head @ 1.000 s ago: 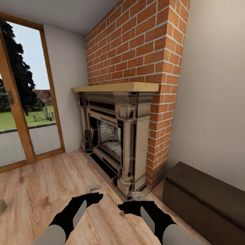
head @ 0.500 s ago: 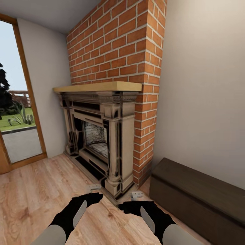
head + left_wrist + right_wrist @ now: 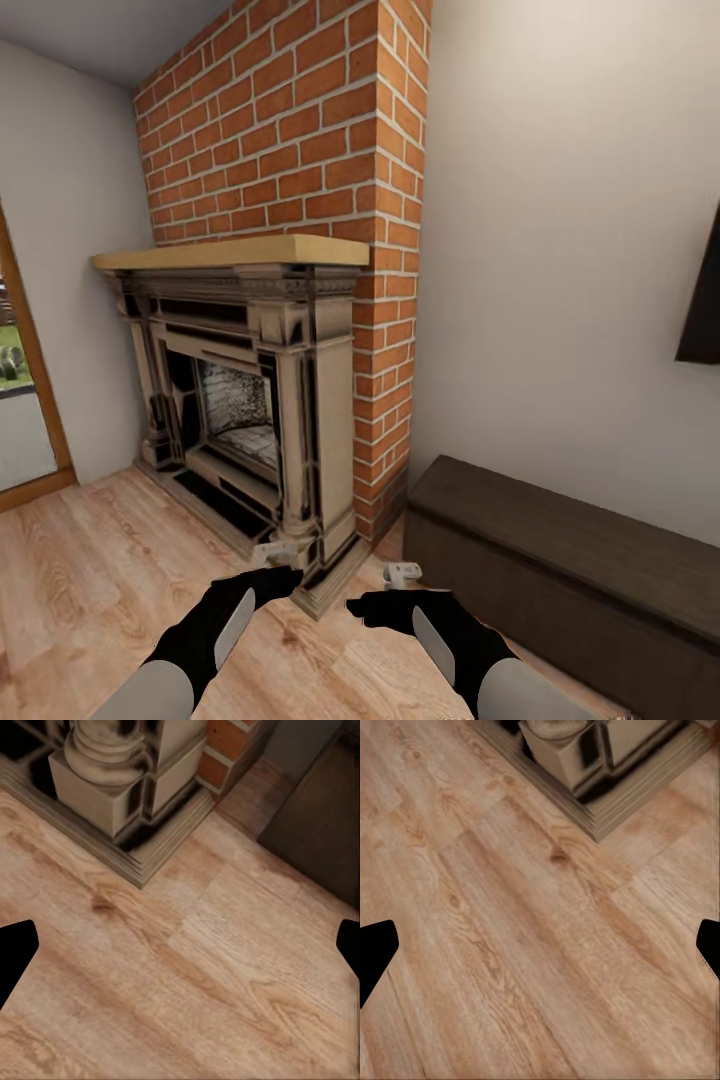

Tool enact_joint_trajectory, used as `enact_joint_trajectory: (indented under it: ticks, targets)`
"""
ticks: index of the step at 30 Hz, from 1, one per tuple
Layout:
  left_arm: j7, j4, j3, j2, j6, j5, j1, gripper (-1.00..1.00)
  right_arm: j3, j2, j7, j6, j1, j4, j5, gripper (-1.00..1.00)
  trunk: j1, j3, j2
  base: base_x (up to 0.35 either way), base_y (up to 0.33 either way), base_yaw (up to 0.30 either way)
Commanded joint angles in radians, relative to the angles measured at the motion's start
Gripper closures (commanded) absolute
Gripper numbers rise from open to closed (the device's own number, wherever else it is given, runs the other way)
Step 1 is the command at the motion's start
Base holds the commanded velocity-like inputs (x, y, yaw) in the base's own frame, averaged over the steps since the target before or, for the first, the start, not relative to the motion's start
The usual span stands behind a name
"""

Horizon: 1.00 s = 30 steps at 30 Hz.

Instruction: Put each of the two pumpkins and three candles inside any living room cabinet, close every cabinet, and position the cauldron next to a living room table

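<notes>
Camera has panned right since a second ago: the glass door has nearly left the frame at far left, the fireplace has shifted left, and more of the long, low dark-brown wood cabinet now shows, plus a dark flat panel on the wall at the right edge. Arms sit at the same spot in frame.

Cabinet stands on the floor against the pale wall, just right of the red brick chimney column, its near end close beside the brick base. Flat plain top, dark front with no handles seen; it looks shut. In the left wrist view a dark corner of it shows past the hearth.

Cream and black carved fireplace surround with a light wood mantel shelf stands ahead-left on the light wood plank floor.

Left black gripper and right black gripper hang low over the floor near the fireplace's corner pillar base, both spread wide, holding nothing; wrist views show fingertips far apart at the frame edges.
</notes>
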Motion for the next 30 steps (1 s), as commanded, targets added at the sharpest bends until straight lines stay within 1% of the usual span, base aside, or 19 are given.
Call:
enact_joint_trajectory:
  ticks: [1, 3, 11, 30]
  targets:
    - [0.001, -0.002, -0.002, 0.001, 0.005, 0.007, 0.0, -1.0, 0.002, 0.0, 0.0, 0.004, -0.001, -0.001, -0.003, -1.0, 0.0, 0.0, -0.001, 0.0, 0.0, -0.28]
    - [0.001, -0.002, -0.002, 0.001, 0.005, 0.007, 0.0, -1.0, 0.002, 0.0, 0.0, 0.004, -0.001, -0.001, -0.003, -1.0, 0.0, 0.001, -0.001, 0.0, 0.0, -0.28]
    - [0.001, 0.0, -0.002, 0.0, 0.005, 0.007, 0.0, -1.0, 0.002, 0.0, 0.0, -0.003, -0.001, 0.0, -0.003, -1.0, 0.031, -0.018, -0.057, 0.0, 0.0, -0.274]
    - [0.002, 0.002, -0.002, 0.0, 0.005, 0.006, 0.0, -1.0, 0.002, 0.0, 0.0, -0.004, -0.001, 0.001, -0.003, -1.0, 0.031, -0.002, -0.057, 0.0, 0.0, -0.267]
